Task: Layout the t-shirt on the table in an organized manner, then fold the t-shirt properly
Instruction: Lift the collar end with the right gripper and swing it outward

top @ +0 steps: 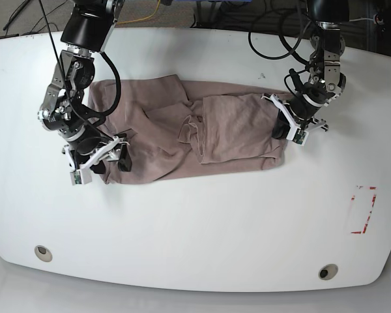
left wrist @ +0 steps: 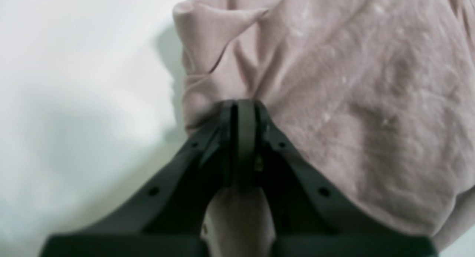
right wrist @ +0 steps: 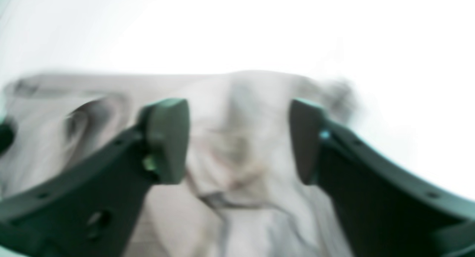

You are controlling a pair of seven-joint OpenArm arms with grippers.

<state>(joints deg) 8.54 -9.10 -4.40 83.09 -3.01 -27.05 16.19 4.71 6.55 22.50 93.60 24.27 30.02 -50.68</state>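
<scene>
White table has lots of bare room near the front edge. Left gripper pinches the t-shirt edge; right gripper is spread wide.

- I find no text, label, brand, number or sign that I can read in any of my views.
- The t-shirt in front of me is plain, with no print or tag lettering showing.
- The desk carries only a red tape rectangle near its edge on the base view's right, an outline with no writing in it.
- My right wrist view is too blurred to show any lettering.
</scene>
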